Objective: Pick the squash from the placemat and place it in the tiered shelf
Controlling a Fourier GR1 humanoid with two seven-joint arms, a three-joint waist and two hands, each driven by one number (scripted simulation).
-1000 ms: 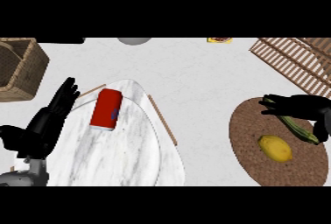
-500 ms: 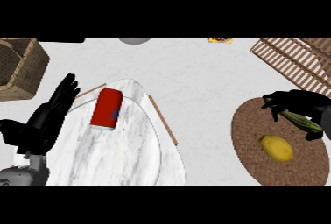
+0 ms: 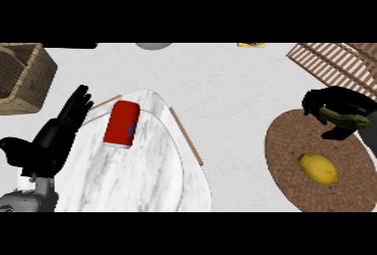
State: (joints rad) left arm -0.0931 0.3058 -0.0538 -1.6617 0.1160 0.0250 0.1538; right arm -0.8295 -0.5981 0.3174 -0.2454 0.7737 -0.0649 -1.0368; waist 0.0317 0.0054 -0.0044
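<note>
A steep downward look at a pale grey desk point(image 3: 228, 84). At the right, the robot's black right hand point(image 3: 340, 107) is curled round a green squash point(image 3: 344, 117), whose mottled green body shows between the fingers and thumb. Hand and squash sit over the upper edge of a round brown woven placemat point(image 3: 294, 174) near the right side. On the same placemat, lower down and well apart from the hand, lies a yellow lemon point(image 3: 317, 168).

Just above and to the right of that hand, at the top right corner, is the tiered shelf point(image 3: 331, 60), made of light wooden slats.

In the middle left lies a large oval white marble board point(image 3: 132, 179). A red can point(image 3: 122, 124) lies on its side on the board's upper part; it carries a small dark mark, too small to read.

The robot's left hand point(image 3: 52, 139) rests at the left edge of the board, open, fingers straight and pointing up, holding nothing. A brown wicker basket point(image 3: 26, 77) stands in the top left corner. At the top edge are a grey round object point(image 3: 153, 46) and a small yellow item point(image 3: 252, 45), whose writing cannot be read.
</note>
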